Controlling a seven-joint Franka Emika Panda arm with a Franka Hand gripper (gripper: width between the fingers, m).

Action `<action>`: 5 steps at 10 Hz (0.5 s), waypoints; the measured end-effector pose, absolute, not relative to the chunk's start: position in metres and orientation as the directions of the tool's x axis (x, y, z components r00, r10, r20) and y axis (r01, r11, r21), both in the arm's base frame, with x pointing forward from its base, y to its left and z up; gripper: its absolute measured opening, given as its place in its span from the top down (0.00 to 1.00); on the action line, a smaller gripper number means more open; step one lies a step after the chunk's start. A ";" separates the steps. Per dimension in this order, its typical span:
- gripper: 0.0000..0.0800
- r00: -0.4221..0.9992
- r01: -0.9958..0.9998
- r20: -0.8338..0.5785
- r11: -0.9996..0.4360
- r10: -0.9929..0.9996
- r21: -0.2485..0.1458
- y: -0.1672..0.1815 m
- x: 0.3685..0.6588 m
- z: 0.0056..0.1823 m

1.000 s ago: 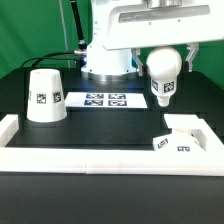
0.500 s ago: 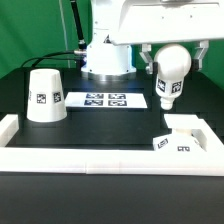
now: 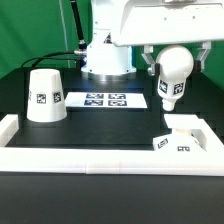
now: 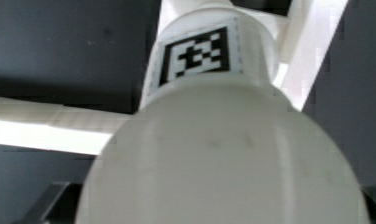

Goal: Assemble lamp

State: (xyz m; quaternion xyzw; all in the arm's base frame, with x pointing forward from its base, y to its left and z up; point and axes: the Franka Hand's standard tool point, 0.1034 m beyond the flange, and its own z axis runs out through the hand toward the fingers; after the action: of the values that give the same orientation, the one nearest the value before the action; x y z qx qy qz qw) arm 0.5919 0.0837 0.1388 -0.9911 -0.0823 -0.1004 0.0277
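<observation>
Logged across the exterior view, left to right: shade (image 3: 45, 95) standing wide end down on worktop (image 3: 100, 130), marker board (image 3: 105, 100) flat at middle, bulb (image 3: 169, 88) clamped in tool (image 3: 172, 60), aloft, stem down, above base (image 3: 182, 137) at right. Judged as bulb-to-base step, carry under way. Calls next for centring stem over base, lowering straight, likely twisting home.

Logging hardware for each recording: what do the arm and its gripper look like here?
The arm is smooth white, with rounded links and a boxy white gripper body. The gripper has two light grey fingers with dark pads. A thin black cable runs toward the arm's base. A small dark warning label shows on the arm.
</observation>
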 end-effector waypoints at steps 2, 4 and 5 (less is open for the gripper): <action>0.28 0.965 0.178 0.202 -0.983 0.167 -0.040 0.083 0.602 0.162; 0.28 0.964 0.178 0.209 -0.983 0.166 -0.039 0.083 0.603 0.160; 0.28 0.960 0.177 0.227 -0.983 0.165 -0.036 0.083 0.605 0.160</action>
State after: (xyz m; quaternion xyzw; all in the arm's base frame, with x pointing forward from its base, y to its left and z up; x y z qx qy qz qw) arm 0.6046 0.0831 0.1602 -0.9895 -0.0864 -0.1124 0.0281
